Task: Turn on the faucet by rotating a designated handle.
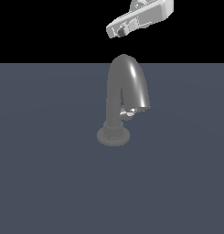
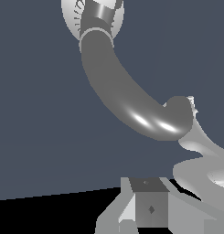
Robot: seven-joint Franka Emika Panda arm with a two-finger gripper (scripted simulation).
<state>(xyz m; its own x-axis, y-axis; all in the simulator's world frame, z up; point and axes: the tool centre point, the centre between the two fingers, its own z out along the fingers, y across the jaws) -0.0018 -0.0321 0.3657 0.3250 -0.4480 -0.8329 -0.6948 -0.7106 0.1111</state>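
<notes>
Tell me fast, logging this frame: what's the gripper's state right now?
Gripper: cannot be told; its fingers are not clearly shown. It holds nothing and hangs above the faucet, clear of it.

Flat slate-blue surface [image 1: 49, 183], grey faucet [image 1: 125, 87] standing on it

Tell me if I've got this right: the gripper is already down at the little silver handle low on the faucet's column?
Not quite. The handle does sit low on the faucet's column, but the gripper isn't down there; it hangs above the top of the arched spout, touching nothing. The exterior view shows the gap.
</notes>
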